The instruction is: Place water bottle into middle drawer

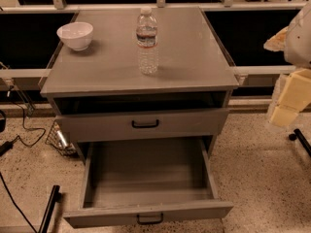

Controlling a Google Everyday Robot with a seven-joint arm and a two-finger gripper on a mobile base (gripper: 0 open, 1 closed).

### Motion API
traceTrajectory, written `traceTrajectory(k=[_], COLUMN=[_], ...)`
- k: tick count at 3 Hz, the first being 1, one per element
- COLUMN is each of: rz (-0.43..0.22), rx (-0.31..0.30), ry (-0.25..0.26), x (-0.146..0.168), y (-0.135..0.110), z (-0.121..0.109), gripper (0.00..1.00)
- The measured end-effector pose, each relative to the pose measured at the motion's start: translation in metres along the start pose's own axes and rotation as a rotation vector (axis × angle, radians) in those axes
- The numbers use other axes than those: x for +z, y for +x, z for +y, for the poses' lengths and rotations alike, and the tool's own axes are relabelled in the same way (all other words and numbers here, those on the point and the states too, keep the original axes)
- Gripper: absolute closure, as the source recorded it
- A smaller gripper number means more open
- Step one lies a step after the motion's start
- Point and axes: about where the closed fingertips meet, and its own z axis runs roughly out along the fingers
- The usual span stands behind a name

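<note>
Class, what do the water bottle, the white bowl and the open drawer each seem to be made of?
Water bottle: clear thin plastic, ribbed and see-through. Bowl: glossy white, probably ceramic, maybe hard plastic. Open drawer: matte grey flat panels, perhaps painted wood or laminate. Gripper, at the right edge, away from the bottle: smooth cream casing, likely plastic.
</note>
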Motion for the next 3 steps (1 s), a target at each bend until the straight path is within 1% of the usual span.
traceTrajectory(k=[1,2,3], rz=[-0.025,-0.068,-0.167], rx=[0.015,0.043,0.117], ry=[0.020,0.019,-0.010], x=[0.011,0.025,0.049], y=[-0.015,-0.031,-0.057], z=[-0.014,-0.030,-0.055], gripper=[0.00,0.00,0.00])
